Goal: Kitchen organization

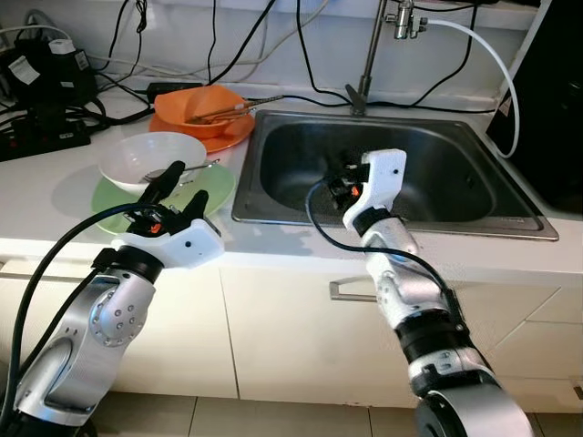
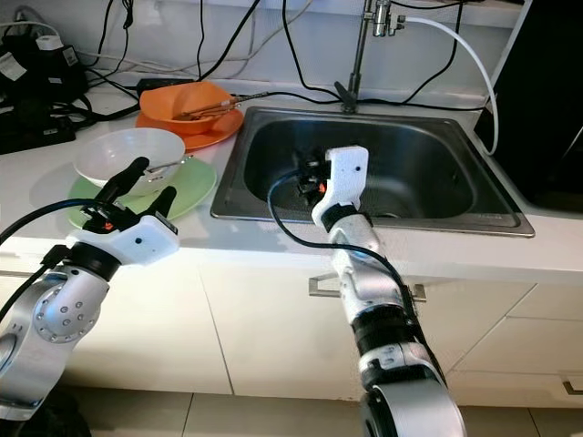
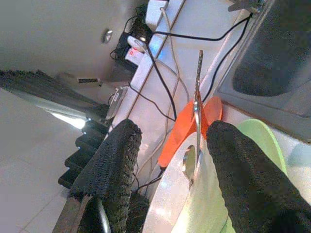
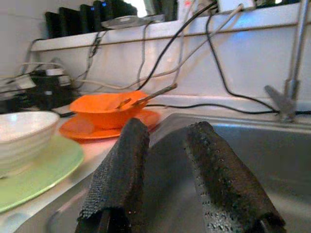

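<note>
Two stacks of dishes sit on the counter to the left of the sink (image 1: 474, 218), and the nearer one is the likely target: a white bowl (image 1: 127, 159) resting on a green plate (image 1: 215, 187), with a spoon (image 1: 182, 169) lying in the bowl. The spoon's long axis runs roughly level across the bowl, its handle pointing over the rim toward the sink. Behind this stack, farther from the robot and just left of the sink's back corner, an orange bowl (image 1: 196, 102) sits on an orange plate (image 1: 232, 138) with utensils whose handles also point sinkward. The left gripper (image 1: 180, 188) hovers at the near rim of the white bowl, its fingers (image 3: 116, 165) spread apart and holding nothing. The right gripper (image 4: 167, 170) hangs over the sink basin, fingers parted and empty. If the left gripper closes on the bowl's rim alone, the loose spoon could slide out, or the bowl could skid on the plate.
</note>
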Robot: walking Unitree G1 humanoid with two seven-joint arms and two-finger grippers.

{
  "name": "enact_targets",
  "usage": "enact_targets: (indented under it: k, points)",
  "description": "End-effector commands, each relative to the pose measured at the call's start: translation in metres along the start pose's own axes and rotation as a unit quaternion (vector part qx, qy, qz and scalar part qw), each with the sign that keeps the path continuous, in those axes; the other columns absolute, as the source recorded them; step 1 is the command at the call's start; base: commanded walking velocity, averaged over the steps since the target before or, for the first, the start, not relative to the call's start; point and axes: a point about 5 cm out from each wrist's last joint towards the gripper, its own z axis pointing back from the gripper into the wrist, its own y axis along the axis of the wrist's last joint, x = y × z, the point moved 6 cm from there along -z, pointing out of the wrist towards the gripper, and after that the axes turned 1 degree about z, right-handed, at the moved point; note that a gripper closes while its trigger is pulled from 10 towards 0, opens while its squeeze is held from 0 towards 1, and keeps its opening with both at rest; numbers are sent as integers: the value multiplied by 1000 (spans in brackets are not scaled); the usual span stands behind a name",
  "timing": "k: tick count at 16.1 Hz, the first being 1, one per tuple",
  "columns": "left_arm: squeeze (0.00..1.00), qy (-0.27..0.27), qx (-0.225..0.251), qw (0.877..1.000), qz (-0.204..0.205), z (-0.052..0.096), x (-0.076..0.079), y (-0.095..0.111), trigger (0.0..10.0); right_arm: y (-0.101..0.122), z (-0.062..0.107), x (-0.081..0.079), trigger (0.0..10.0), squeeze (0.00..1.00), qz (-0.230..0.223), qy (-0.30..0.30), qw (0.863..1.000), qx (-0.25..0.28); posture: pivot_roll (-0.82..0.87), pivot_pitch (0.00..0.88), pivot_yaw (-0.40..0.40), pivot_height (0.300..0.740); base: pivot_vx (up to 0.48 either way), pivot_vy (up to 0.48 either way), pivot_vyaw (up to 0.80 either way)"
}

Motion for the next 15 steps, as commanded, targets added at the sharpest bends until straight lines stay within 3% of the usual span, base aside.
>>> enact_targets:
  k: [1,5,7,9,15]
  points:
    - [0,9,2,1000,-5,-1,-4,0,10000,3,3,1,10000,0,-8,22,1000,0,168,26,-17,740,0,0,0]
    - [0,4,3,1000,-4,-1,-3,-2,10000,-12,22,-15,10000,0,-42,138,988,-46,167,14,-12,740,0,0,0]
    - [0,-1,2,1000,-5,-3,-1,-3,10000,-14,39,-31,10000,0,-37,220,973,-54,164,8,-8,740,0,0,0]
    - [0,-2,3,1000,-8,-6,-2,-4,10000,-11,49,-43,10000,0,-47,265,962,-50,161,2,-5,740,0,0,0]
    - [0,-29,-25,999,-12,-11,-4,-26,10000,-9,49,-46,10000,0,-44,270,961,-53,160,12,-5,740,0,0,0]
